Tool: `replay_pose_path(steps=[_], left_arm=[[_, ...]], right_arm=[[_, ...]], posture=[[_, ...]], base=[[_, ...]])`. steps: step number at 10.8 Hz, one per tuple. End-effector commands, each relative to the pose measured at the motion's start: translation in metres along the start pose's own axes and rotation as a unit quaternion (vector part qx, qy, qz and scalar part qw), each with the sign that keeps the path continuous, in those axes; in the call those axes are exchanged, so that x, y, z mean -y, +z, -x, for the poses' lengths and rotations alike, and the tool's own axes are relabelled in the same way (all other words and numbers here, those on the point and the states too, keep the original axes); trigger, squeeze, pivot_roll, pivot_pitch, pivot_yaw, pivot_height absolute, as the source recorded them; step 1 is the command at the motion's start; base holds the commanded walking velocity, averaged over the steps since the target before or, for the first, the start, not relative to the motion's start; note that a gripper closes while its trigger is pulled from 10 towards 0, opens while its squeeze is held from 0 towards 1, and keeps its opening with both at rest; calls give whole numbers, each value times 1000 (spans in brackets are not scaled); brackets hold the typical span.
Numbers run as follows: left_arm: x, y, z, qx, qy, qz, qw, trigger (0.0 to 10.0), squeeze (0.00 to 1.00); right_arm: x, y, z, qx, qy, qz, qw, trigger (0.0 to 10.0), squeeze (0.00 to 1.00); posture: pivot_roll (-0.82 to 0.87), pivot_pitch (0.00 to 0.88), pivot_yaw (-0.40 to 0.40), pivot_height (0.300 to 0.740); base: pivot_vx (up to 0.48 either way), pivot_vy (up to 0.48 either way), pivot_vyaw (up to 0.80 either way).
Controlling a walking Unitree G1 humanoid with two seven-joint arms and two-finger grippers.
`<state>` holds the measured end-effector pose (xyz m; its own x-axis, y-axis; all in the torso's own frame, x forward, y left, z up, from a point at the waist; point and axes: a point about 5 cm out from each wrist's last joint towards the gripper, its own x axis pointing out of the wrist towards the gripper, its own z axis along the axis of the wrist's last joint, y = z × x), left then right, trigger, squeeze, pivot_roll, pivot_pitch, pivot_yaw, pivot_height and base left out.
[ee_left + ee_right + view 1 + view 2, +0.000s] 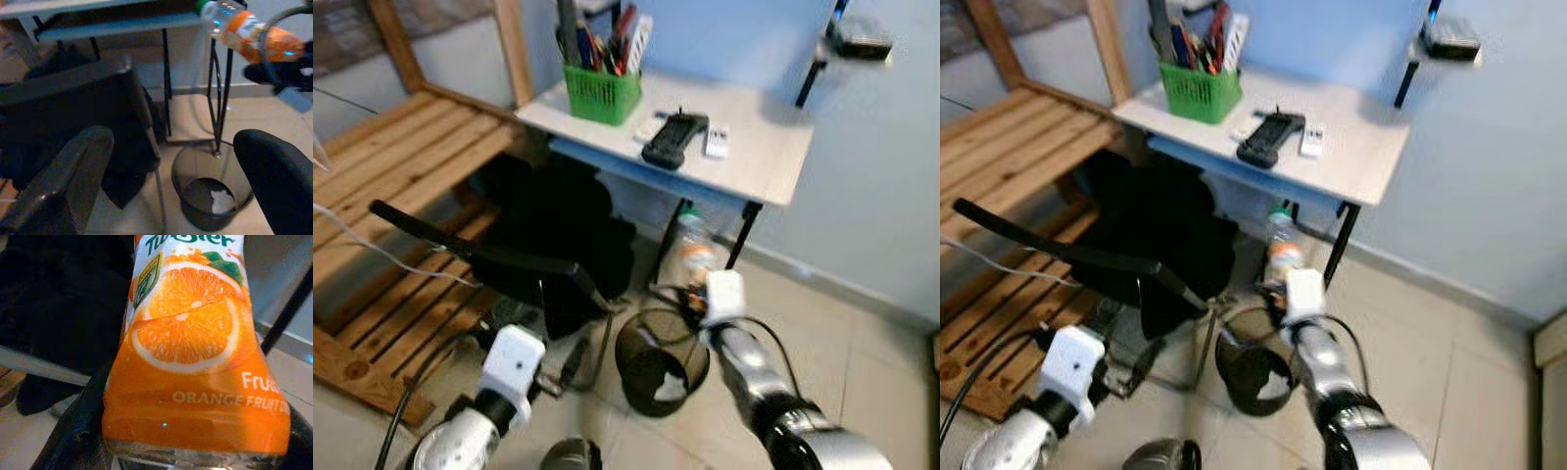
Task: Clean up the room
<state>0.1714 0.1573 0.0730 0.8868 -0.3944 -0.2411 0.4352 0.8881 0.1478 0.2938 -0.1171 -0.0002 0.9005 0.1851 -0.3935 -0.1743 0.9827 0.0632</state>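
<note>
An orange juice bottle (691, 247) with a green cap hangs in the air beside the table leg, and my right gripper (689, 290) is shut on its lower end. In the right wrist view the bottle's orange label (190, 357) sits between the black fingers (73, 431). Just below it stands a black mesh waste bin (651, 377) on the tiled floor, with a white crumpled scrap (222, 200) inside. My left gripper (171, 142) is low at the left of the bin, open, holding nothing.
A white table (773, 147) stands against the blue wall, carrying a green basket of tools (602, 90), a black controller (674, 137) and a white remote (717, 141). A black chair with dark cloth (548, 235) is left of the bin. A wooden slatted frame (401, 166) stands further left.
</note>
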Motion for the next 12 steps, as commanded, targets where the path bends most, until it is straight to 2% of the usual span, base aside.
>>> replay_pose_path(steps=[1,3,5,8,9,12], left_arm=[[3,3,2,0,-8,-7,1000,10000,0],[12,5,9,-8,-16,6,1000,10000,0],[32,-1,19,-20,-44,35,998,10000,0],[58,-12,15,-36,-106,42,993,10000,0],[60,-21,16,-61,-116,10,991,10000,0],[66,-14,20,-60,-136,47,988,10000,0]], right_arm=[[0,-2,0,-10,-1,-2,1000,10000,0],[-4,-7,0,-32,-4,15,999,10000,0],[-5,-8,-1,-39,-8,20,999,10000,0],[-7,-5,-3,-43,-13,26,999,10000,0],[-11,-5,-4,-51,-11,26,998,10000,0],[-18,-12,-3,-80,-7,31,996,10000,0]], posture=[[202,157,35,740],[213,193,32,740],[219,231,37,740],[213,274,48,740],[226,287,54,740],[254,308,74,740]], base=[[0,0,0],[0,0,0],[0,0,0],[0,0,0],[0,0,0],[0,0,0]])
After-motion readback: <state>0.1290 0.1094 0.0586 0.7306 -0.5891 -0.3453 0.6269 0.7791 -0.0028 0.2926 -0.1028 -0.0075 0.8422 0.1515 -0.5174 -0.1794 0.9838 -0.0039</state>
